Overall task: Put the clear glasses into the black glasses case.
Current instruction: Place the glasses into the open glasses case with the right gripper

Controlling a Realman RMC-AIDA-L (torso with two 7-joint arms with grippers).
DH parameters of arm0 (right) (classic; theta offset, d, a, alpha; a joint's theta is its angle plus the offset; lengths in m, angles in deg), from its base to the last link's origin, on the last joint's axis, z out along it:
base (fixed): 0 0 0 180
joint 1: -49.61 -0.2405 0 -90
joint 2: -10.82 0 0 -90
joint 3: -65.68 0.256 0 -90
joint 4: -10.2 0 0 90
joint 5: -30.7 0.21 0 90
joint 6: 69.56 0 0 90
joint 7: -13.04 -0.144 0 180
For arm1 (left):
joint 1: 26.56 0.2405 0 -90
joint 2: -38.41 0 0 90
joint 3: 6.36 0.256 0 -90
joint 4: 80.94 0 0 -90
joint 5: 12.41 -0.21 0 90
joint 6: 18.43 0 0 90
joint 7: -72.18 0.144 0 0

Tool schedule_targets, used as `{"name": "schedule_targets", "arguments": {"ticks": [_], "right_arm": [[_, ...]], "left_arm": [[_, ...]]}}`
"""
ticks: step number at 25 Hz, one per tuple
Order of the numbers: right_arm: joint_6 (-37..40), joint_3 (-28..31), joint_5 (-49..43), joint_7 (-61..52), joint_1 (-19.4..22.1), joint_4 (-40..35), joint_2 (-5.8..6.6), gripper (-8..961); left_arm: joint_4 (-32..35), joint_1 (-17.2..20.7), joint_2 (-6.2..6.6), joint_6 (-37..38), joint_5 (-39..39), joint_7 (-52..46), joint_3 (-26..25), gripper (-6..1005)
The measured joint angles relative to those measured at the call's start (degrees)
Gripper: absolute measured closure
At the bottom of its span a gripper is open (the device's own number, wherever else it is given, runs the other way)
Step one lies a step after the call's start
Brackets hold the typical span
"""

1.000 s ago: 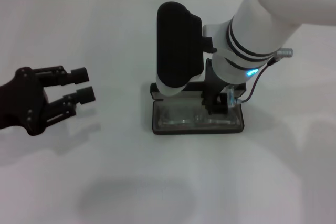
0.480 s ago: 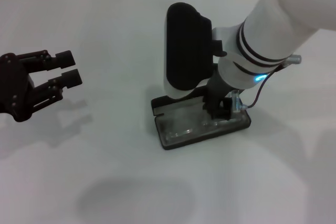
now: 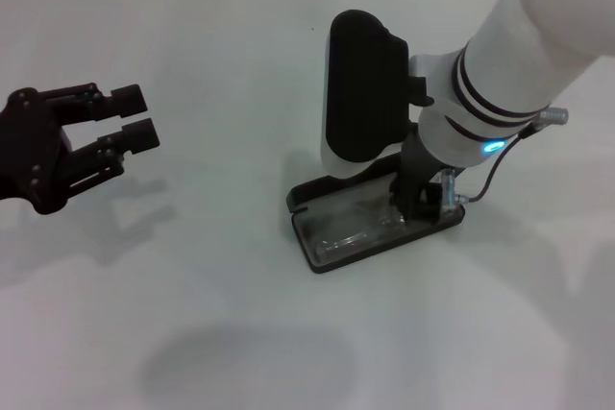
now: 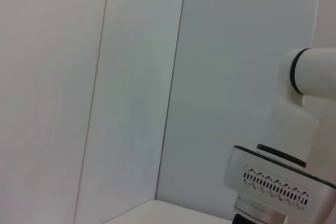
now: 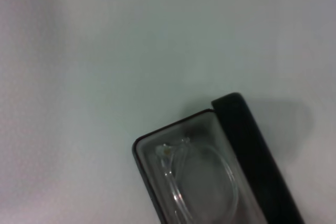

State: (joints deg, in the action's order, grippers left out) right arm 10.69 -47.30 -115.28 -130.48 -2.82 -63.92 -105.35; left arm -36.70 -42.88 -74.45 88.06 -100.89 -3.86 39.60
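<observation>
From the head camera I see the transparent plastic clear glasses [image 3: 360,228] lying inside the open matte black glasses case [image 3: 317,258], my right gripper [image 3: 415,201] down in it, fingers hidden so I cannot tell their state, the left gripper [image 3: 133,114] spread and empty well apart, and my right wrist camera shows the lens [image 5: 207,182] in the case's tray [image 5: 143,169].

Plain white desk [image 3: 221,266], bearing the black glasses case [image 3: 327,254] to the right of its middle. Case lying open and skewed to the desk's edges, resting flat on the surface, with the clear glasses [image 3: 357,233] inside the tray.
</observation>
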Motion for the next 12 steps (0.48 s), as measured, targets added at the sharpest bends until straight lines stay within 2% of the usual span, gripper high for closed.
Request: {"name": "schedule_targets", "arguments": {"ticks": [12], "right_arm": [[0.5, -0.3, 1.2, 0.1, 0.1, 0.0, -0.02, 874]], "left_arm": [[-0.7, 0.2, -0.17, -0.1, -0.2, 0.3, 0.0, 631]]}}
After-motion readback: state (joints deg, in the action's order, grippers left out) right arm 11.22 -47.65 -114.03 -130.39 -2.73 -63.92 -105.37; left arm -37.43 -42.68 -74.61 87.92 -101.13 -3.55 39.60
